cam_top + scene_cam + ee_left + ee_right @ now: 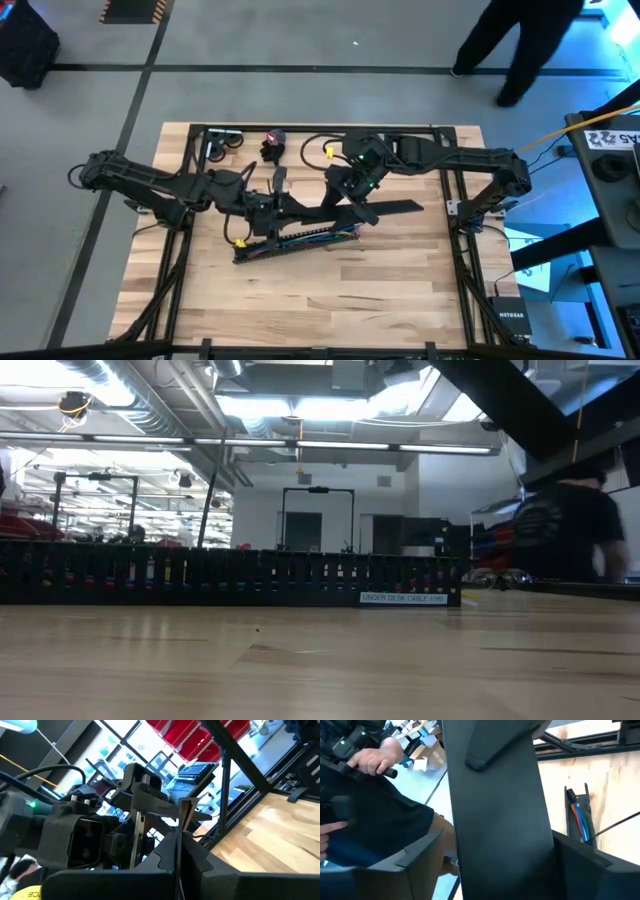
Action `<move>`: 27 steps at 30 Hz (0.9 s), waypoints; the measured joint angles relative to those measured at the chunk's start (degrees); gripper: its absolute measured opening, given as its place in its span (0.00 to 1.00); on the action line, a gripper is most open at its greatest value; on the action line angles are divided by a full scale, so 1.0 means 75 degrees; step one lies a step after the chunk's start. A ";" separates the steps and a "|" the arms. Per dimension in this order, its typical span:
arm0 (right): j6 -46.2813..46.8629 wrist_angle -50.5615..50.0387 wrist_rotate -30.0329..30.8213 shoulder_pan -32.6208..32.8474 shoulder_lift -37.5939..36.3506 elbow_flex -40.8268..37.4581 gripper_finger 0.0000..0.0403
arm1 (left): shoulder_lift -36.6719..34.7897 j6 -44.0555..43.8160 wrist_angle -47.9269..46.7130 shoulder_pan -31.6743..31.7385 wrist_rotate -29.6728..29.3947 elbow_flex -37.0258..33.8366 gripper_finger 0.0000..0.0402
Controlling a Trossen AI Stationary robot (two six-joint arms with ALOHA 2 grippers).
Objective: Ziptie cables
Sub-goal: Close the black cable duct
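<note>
The wooden table (330,300) fills the middle of the high view, with a black frame (180,250) around it. A person (520,40) in dark clothes stands beyond its far edge, at the upper right of that picture. In my right wrist view, one of the person's hands (372,760) shows at the upper left, closed round something dark.

My left arm reaches in from the left and my right arm from the right. They meet just above the centre of the table.

The long black slotted channel (300,240) lies on a slant below that meeting point. In the low view it stretches across the picture's left and middle. The flat black cover (385,212) lies just to the upper right of the channel.

My right gripper (352,190) is near the cover's middle. Its fingers are spread wide and the cover runs up between them, with a gap showing along one side.

My left gripper (268,205) hangs over the channel's left half with its fingers pressed together.

The cables (315,236), red, blue and pale, lie inside the channel. Their red and blue strands show at the right of my right wrist view.

A thin pale strip (186,817) rises from my closed left fingers (192,857). I cannot tell whether it is a ziptie.
</note>
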 joint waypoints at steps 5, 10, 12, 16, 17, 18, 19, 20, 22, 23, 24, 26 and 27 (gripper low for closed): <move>-0.0003 0.0027 0.0073 -0.0036 -0.0001 0.0000 0.65 | 0.0005 -0.0028 0.0003 0.0056 0.0027 0.0000 0.00; 0.0014 -0.0050 0.0044 -0.0058 -0.0026 0.0000 0.53 | 0.0005 -0.0385 0.0020 0.0056 -0.0090 0.0004 0.03; 0.0019 -0.0096 0.0021 -0.0067 -0.0026 0.0000 0.53 | 0.0015 -0.0643 -0.0047 0.0057 -0.0342 0.0000 0.06; 0.0018 -0.0076 0.0028 -0.0069 -0.0035 0.0000 0.53 | 0.0016 -0.0979 0.0014 0.0058 -0.0695 0.0000 0.14; 0.0018 -0.0094 0.0031 -0.0066 -0.0035 0.0000 0.53 | 0.0016 -0.1083 0.0011 0.0056 -0.0734 0.0000 0.16; 0.0018 -0.0106 0.0031 -0.0064 -0.0035 0.0000 0.53 | 0.0016 -0.1182 -0.0002 0.0056 -0.0794 0.0000 0.19; 0.0012 -0.0119 0.0031 -0.0067 -0.0035 0.0000 0.53 | 0.0016 -0.1327 -0.0028 0.0049 -0.0890 0.0000 0.21; -0.0012 -0.0154 0.0047 -0.0067 -0.0036 0.0001 0.53 | 0.0016 -0.1435 -0.0077 0.0035 -0.0980 0.0000 0.23; -0.0096 -0.0296 0.0151 -0.0067 -0.0038 0.0003 0.53 | -0.0002 -0.1677 -0.0229 -0.0007 -0.1231 0.0000 0.28; -0.0159 -0.0406 0.0180 -0.0067 -0.0038 0.0001 0.53 | -0.0014 -0.1799 -0.0337 -0.0041 -0.1377 0.0000 0.30; -0.0200 -0.0506 0.0224 -0.0066 -0.0038 0.0002 0.53 | -0.0024 -0.1948 -0.0459 -0.0065 -0.1500 0.0000 0.32; -0.0270 -0.0646 0.0379 -0.0065 -0.0038 0.0003 0.53 | -0.0081 -0.2409 -0.0797 -0.0094 -0.1779 0.0000 0.37; -0.0370 -0.0711 0.0449 -0.0070 -0.0038 0.0003 0.53 | -0.0113 -0.2761 -0.1016 -0.0098 -0.1898 0.0000 0.39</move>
